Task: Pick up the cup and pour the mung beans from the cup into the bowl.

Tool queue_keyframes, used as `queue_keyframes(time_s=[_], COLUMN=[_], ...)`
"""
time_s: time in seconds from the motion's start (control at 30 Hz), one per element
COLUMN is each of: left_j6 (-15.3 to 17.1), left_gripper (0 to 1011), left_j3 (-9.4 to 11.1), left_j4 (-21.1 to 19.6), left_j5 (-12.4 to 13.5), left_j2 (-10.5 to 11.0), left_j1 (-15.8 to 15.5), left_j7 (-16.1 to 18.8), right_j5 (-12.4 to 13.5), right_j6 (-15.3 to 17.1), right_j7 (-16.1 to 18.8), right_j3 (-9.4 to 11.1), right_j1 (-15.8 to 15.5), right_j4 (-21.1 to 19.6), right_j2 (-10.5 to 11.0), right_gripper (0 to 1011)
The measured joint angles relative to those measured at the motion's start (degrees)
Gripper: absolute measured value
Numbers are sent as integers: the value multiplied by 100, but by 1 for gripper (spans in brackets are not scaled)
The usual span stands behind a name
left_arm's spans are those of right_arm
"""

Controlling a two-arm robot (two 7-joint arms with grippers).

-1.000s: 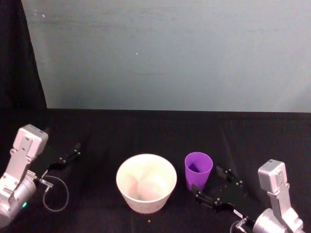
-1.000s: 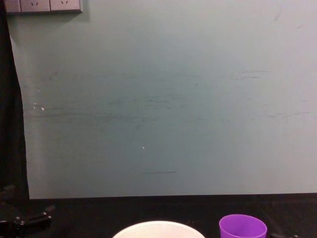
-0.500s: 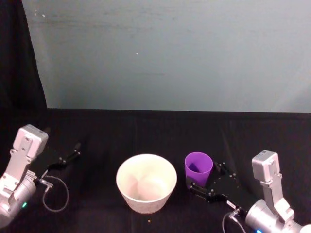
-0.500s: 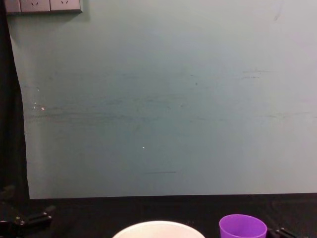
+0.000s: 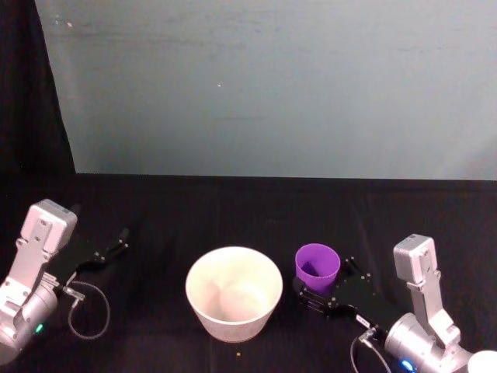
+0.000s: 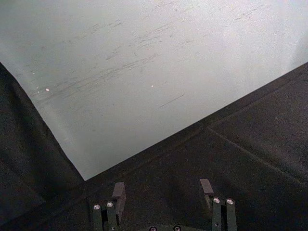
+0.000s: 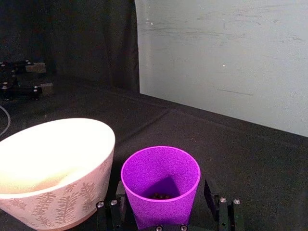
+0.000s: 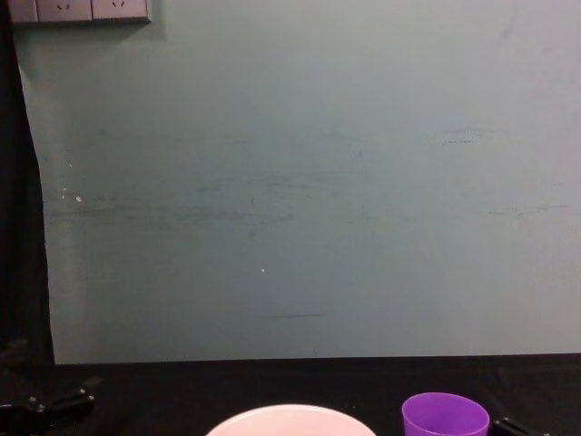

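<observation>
My right gripper (image 5: 322,284) straddles the upright purple cup (image 5: 317,263), jaws open and gripping nothing, just right of the white bowl (image 5: 233,250) on the black worktop (image 5: 233,210), while my left gripper (image 6: 162,188) sits far left, jaws open and empty.

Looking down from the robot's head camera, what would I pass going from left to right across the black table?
First the left gripper, parked and open → bowl → cup. The right gripper, open, straddles the cup, so it has no separate place in the order.
</observation>
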Motion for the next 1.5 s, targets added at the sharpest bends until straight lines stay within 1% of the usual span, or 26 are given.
queue_keyframes(time_s=[0.63, 1.07, 1.1, 1.13, 1.23, 1.27, 1.3, 1.33, 1.4, 1.5], left_j6=[0, 0, 0, 0, 0, 0, 0, 0, 0, 0], left_gripper=[1003, 1003, 1003, 1003, 1003, 1004, 1003, 1003, 1003, 1004], left_j3=[0, 0, 0, 0, 0, 0, 0, 0, 0, 0], left_j4=[0, 0, 0, 0, 0, 0, 0, 0, 0, 0], left_j5=[0, 0, 0, 0, 0, 0, 0, 0, 0, 0], left_j2=[0, 0, 0, 0, 0, 0, 0, 0, 0, 0], left_j1=[0, 0, 0, 0, 0, 0, 0, 0, 0, 0], left_j7=[0, 0, 0, 0, 0, 0, 0, 0, 0, 0], right_j5=[-3, -2, -1, -1, 0, 0, 1, 1, 1, 3], right_j6=[50, 50, 50, 49, 48, 48, 47, 47, 46, 43], right_j7=[92, 93, 93, 92, 91, 91, 90, 90, 89, 89], right_j3=[-20, -19, -18, -18, -18, -18, -18, -18, -18, -18], right_j1=[161, 153, 151, 150, 149, 149, 148, 147, 146, 145], right_j4=[157, 149, 148, 147, 144, 144, 143, 143, 142, 139], right_j2=[-107, -106, -106, -105, -104, -104, -103, -103, -102, -101], right_gripper=[1004, 1004, 972, 972, 877, 877, 824, 814, 762, 742])
